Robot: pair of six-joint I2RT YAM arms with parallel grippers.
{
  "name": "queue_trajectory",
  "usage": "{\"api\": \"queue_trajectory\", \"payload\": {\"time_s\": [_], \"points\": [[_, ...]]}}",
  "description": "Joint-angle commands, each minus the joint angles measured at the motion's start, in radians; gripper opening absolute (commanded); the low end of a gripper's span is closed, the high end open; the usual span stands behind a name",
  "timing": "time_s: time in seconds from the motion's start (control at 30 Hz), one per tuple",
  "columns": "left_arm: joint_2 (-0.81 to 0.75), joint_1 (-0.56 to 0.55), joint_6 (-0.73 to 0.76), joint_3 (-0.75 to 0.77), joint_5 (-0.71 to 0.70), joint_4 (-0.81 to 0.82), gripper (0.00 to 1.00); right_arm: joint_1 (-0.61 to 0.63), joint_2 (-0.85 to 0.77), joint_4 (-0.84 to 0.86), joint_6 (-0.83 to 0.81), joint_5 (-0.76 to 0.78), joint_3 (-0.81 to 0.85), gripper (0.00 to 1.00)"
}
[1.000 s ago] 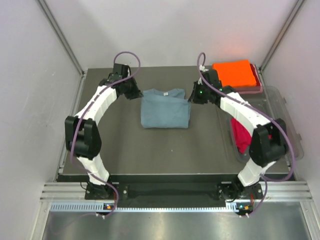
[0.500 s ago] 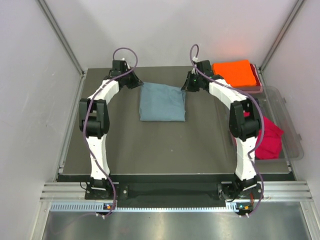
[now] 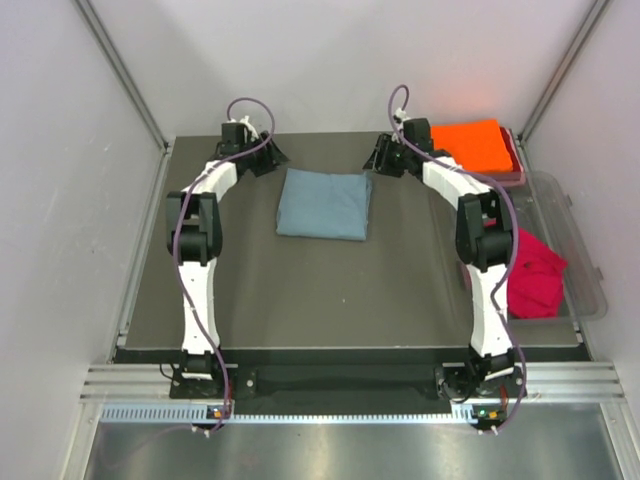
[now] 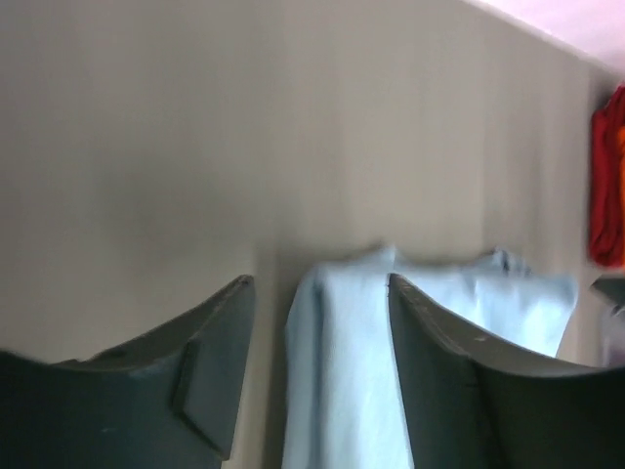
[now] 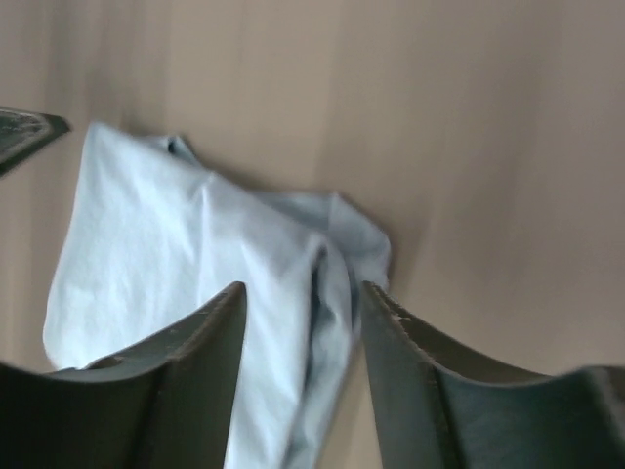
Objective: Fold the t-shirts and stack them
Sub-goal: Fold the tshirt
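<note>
A grey-blue t-shirt (image 3: 323,204) lies folded in a flat rectangle at the far middle of the table. My left gripper (image 3: 272,158) hovers at its far left corner, jaws open, nothing held. My right gripper (image 3: 378,160) is at its far right corner, also open. In the left wrist view the grey-blue t-shirt (image 4: 342,371) shows below the left gripper (image 4: 320,283). The right wrist view has the t-shirt's layered edge (image 5: 195,254) under the right gripper (image 5: 303,288). An orange t-shirt (image 3: 468,146) lies folded at the back right. A red t-shirt (image 3: 533,273) is crumpled in the tub.
A clear plastic tub (image 3: 578,235) stands along the table's right edge, beside my right arm's elbow. The orange shirt rests on a reddish layer (image 3: 500,180). White walls with metal posts close in the table on three sides.
Both grippers went from shut to open, letting go of the grey-blue shirt's far corners. The shirt's collar no longer shows. Both arms have stretched out toward the back.
</note>
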Motion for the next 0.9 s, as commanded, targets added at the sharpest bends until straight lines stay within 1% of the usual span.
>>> {"api": "queue_trajectory", "payload": {"time_s": [0.0,0.03,0.07,0.1,0.13,0.17,0.2,0.23,0.27,0.3,0.43,0.47,0.53,0.57,0.63,0.67,0.73,0.8,0.87], "points": [[-0.230,0.005,0.137,-0.118,0.000,-0.002,0.58,-0.012,-0.151,0.010,-0.028,-0.064,-0.068,0.52],[-0.261,0.001,0.144,-0.198,-0.002,-0.008,0.55,-0.012,-0.166,0.010,-0.021,-0.107,-0.122,0.52],[-0.323,-0.007,0.149,-0.238,-0.005,-0.011,0.53,-0.011,-0.195,0.013,-0.014,-0.124,-0.153,0.53],[-0.351,-0.012,0.155,-0.305,-0.006,-0.015,0.44,-0.002,-0.212,0.021,-0.007,-0.136,-0.185,0.53],[-0.374,-0.016,0.157,-0.330,-0.003,-0.023,0.38,0.006,-0.229,0.024,-0.013,-0.138,-0.247,0.52],[-0.410,-0.022,0.151,-0.368,0.036,-0.047,0.28,0.027,-0.264,0.015,-0.034,-0.121,-0.294,0.51],[-0.425,-0.024,0.143,-0.390,0.037,-0.055,0.28,0.040,-0.278,0.001,-0.045,-0.121,-0.294,0.50],[-0.442,-0.028,0.138,-0.414,0.064,-0.057,0.23,0.051,-0.292,-0.016,-0.056,-0.109,-0.318,0.50],[-0.476,-0.042,0.138,-0.439,0.067,-0.058,0.21,0.060,-0.314,-0.033,-0.062,-0.103,-0.326,0.49],[-0.491,-0.050,0.137,-0.486,0.057,-0.061,0.20,0.075,-0.320,-0.054,-0.063,-0.104,-0.341,0.47],[-0.528,-0.082,0.123,-0.583,0.060,-0.028,0.20,0.104,-0.346,-0.063,-0.066,-0.081,-0.410,0.47],[-0.524,-0.093,0.123,-0.595,0.058,-0.026,0.20,0.107,-0.360,-0.060,-0.070,-0.069,-0.430,0.46],[-0.517,-0.102,0.114,-0.640,0.041,0.001,0.22,0.126,-0.386,-0.039,-0.086,0.003,-0.509,0.46],[-0.505,-0.113,0.108,-0.655,0.006,0.017,0.22,0.130,-0.393,-0.024,-0.089,0.023,-0.539,0.46],[-0.473,-0.117,0.091,-0.692,0.000,0.061,0.22,0.134,-0.398,0.022,-0.082,0.011,-0.610,0.45],[-0.456,-0.117,0.088,-0.694,-0.009,0.061,0.22,0.134,-0.397,0.041,-0.080,0.007,-0.622,0.45],[-0.427,-0.117,0.095,-0.666,-0.023,0.041,0.22,0.134,-0.389,0.047,-0.083,0.013,-0.642,0.41],[-0.396,-0.116,0.120,-0.608,-0.038,-0.024,0.23,0.130,-0.380,0.018,-0.099,0.039,-0.635,0.34],[-0.390,-0.117,0.123,-0.574,-0.037,-0.072,0.23,0.127,-0.390,0.007,-0.100,0.036,-0.632,0.33]]}}
